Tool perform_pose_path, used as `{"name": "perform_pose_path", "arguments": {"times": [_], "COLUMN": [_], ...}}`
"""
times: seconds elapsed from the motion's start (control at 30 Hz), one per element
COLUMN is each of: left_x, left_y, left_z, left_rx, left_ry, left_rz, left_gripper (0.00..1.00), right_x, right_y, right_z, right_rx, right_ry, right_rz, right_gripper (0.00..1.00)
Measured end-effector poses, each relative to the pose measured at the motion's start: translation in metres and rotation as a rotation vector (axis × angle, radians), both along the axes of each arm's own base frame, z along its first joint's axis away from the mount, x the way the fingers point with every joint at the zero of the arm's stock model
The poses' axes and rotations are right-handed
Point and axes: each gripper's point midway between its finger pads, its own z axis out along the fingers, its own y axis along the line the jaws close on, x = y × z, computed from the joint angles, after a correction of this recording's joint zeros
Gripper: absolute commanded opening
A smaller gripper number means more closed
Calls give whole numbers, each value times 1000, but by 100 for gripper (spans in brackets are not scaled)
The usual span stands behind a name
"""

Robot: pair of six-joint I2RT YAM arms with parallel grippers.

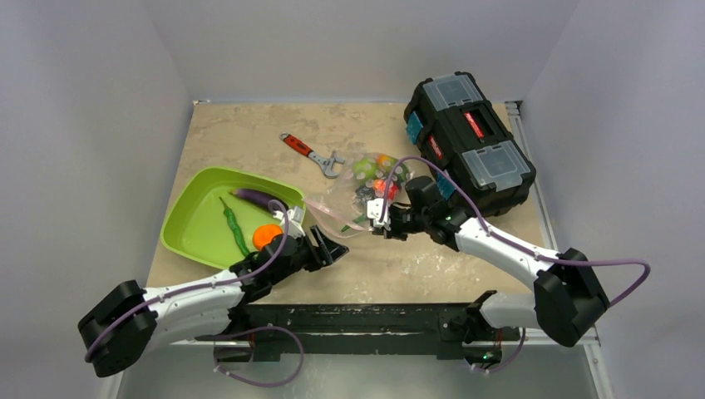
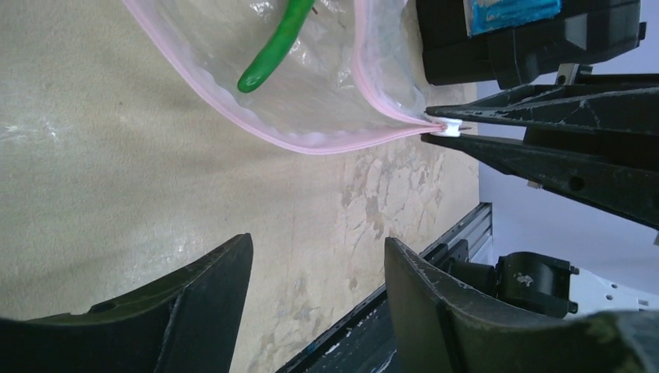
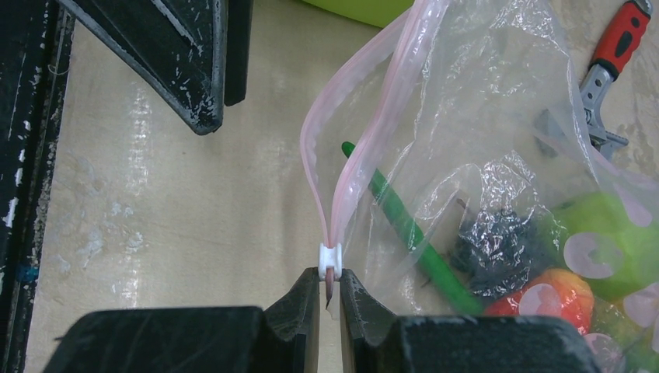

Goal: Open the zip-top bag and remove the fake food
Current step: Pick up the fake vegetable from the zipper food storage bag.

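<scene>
zip-top bag (image 3: 482,116) | right hand (image 3: 329,276) pinches slider (image 3: 330,258) (wrist views only) | left hand (image 2: 319,242) released

the zip-top bag (image 3: 466,116) is clear, crinkly, glossy plastic; the table (image 2: 116,194) looks matt, mottled, stone-like; the green tray (image 1: 193,231) smooth plastic.

The bag (image 3: 482,101) is clear, with a pale pink zip strip and a white slider (image 3: 330,260). The tray (image 1: 195,229) is lime green, the eggplant (image 1: 253,197) dark purple, the round fruit (image 1: 268,235) orange, the wrench (image 1: 312,153) red-handled, the toolbox (image 1: 470,141) black with teal latches, the table (image 1: 399,266) mottled beige.
</scene>
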Motion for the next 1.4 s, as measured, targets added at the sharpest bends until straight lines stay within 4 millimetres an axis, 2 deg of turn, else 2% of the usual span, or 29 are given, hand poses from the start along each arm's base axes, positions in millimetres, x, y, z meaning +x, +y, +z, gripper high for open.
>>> {"name": "perform_pose_path", "arguments": {"times": [0.1, 0.3, 0.4, 0.5, 0.67, 0.83, 1.17, 1.4], "left_x": [5, 24, 36, 44, 48, 54, 71, 73], "left_y": [2, 7, 9, 13, 22, 26, -3, -7], "left_z": [10, 61, 75, 69, 44, 29, 21, 0], "left_rx": [8, 18, 80, 183, 357, 455, 529, 578], "left_ry": [-22, -129, -166, -174, -178, -190, -274, -266], "left_rz": [23, 88, 95, 80, 12, -60, -231, -279], "left_gripper": [58, 41, 34, 28, 22, 22, 38, 49], "right_x": [0, 0, 0, -1, -2, -3, -6, -8], "right_y": [0, 0, 0, -1, -2, -2, -3, -2], "right_z": [0, 0, 0, -1, -2, -3, -4, -4], "right_rx": [0, 0, -2, -4, -9, -12, -14, -11], "right_ry": [1, 1, 0, 3, 10, 15, 25, 32], "right_rz": [-1, 2, 4, 4, 4, 5, 10, 18], "right_gripper": [3, 3, 3, 3, 3, 3, 3, 3]}}
